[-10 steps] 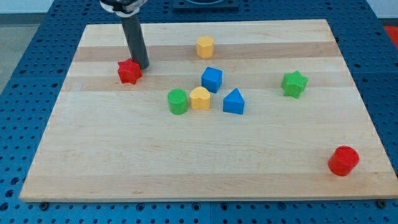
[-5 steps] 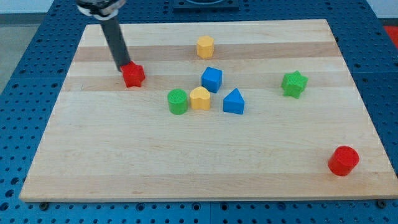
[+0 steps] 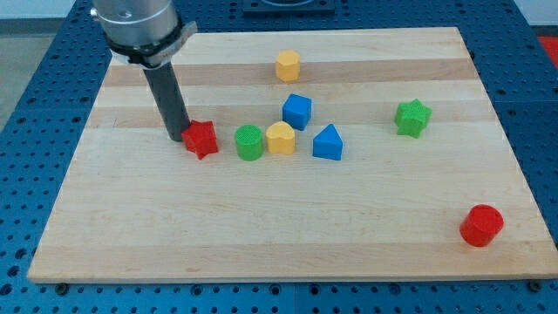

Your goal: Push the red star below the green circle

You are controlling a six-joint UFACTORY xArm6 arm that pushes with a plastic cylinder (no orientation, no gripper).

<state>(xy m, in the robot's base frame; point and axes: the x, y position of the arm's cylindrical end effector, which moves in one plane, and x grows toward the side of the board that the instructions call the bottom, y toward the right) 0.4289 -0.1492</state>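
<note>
Our tip touched the red star left of the green circle; no fingers existed, and pushing nearward seemed best.

Red star: a small red star-shaped block, lying flat on the wooden table, left of centre in the view.
Red star's neighbour: it sits just to the view's left of the green circle, near it but apart, at about the same height in the view.
Green circle: a small green round block, standing flat on the table, at the left end of a cluster of blocks.
</note>
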